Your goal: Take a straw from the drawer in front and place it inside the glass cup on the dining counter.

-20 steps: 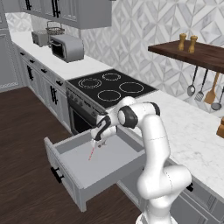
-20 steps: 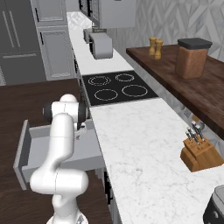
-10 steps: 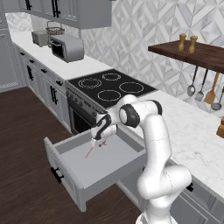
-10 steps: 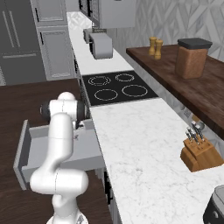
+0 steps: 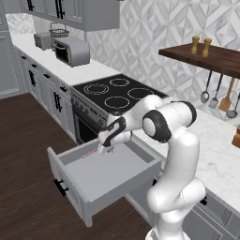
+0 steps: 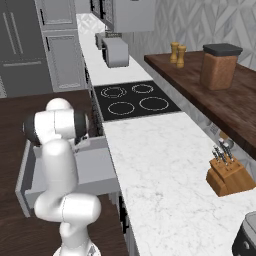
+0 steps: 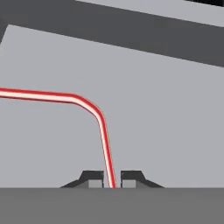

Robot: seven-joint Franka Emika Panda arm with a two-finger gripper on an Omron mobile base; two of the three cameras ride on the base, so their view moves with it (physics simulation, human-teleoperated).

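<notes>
1. The gripper was low inside the open drawer, beside the stove.
2. Its fingers were clenched on the straw.
3. The straw reached out over the drawer floor.

Bent red-pink straw low over open grey drawer, one end between tool tips.

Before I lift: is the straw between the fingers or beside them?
Between them. In the hand view the straw runs down into the narrow gap at the gripper, over the drawer floor.
</notes>
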